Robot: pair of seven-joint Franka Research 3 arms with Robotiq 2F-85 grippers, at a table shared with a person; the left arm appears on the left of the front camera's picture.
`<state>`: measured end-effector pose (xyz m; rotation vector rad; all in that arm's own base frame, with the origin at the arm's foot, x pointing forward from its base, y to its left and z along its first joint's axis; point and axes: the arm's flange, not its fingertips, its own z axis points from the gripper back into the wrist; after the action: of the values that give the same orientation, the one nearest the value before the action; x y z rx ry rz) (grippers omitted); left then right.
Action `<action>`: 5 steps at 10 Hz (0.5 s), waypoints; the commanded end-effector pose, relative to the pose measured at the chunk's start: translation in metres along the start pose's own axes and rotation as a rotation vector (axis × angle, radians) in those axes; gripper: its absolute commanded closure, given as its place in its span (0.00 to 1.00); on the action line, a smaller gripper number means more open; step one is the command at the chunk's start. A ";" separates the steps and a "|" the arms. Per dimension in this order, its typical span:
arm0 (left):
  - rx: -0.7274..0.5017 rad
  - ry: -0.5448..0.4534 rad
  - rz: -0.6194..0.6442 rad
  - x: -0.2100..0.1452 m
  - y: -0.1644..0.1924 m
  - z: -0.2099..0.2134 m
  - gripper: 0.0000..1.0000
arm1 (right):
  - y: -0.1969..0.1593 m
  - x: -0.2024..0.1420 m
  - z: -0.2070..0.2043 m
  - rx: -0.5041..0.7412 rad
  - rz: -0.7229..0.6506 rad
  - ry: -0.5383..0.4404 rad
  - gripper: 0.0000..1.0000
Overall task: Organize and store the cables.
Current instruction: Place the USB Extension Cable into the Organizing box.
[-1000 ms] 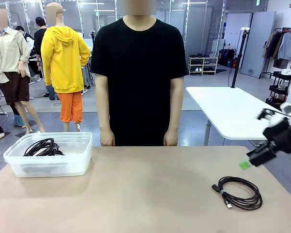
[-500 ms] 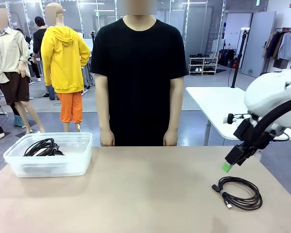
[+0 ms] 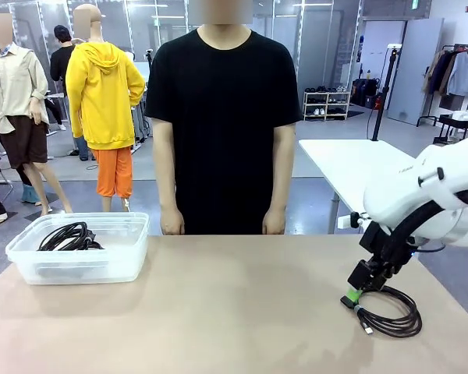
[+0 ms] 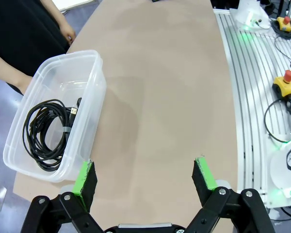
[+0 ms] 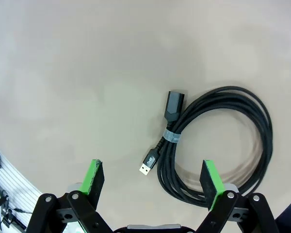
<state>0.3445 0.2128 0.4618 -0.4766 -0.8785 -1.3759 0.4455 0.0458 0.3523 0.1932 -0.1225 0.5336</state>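
A black coiled cable (image 3: 388, 309) (image 5: 218, 145) lies flat on the table at the right, bound by a small band, with its plug ends at its left side. My right gripper (image 3: 351, 296) (image 5: 153, 179) hangs open just above the coil's left edge, nothing between its green pads. More coiled cables (image 3: 69, 237) (image 4: 49, 131) rest inside the clear plastic bin (image 3: 125, 265) (image 4: 87, 104) at the table's left. My left gripper (image 4: 145, 177) is open over bare table beside the bin.
A person in a black shirt (image 3: 222, 117) stands at the far edge with both hands (image 3: 171, 222) down near the table. A white table (image 3: 366, 175) stands behind on the right. Bare tabletop (image 3: 242, 304) lies between bin and coil.
My right arm has swung in from the right edge and come down leftward to the loose coil's left side. The coil, bin and person have not moved.
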 end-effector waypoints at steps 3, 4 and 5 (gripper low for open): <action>0.010 -0.026 -0.022 0.001 -0.004 -0.002 0.00 | 0.011 0.005 -0.033 -0.053 -0.032 0.058 0.00; 0.010 -0.026 -0.022 0.001 -0.004 -0.002 0.00 | 0.012 0.006 -0.039 -0.081 -0.024 0.071 0.00; 0.010 -0.026 -0.022 0.001 -0.004 -0.002 0.00 | 0.013 0.008 -0.045 -0.106 -0.016 0.079 0.00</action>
<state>0.3444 0.2129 0.4618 -0.4764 -0.8785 -1.3757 0.4460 0.0633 0.3168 0.1302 -0.0650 0.5393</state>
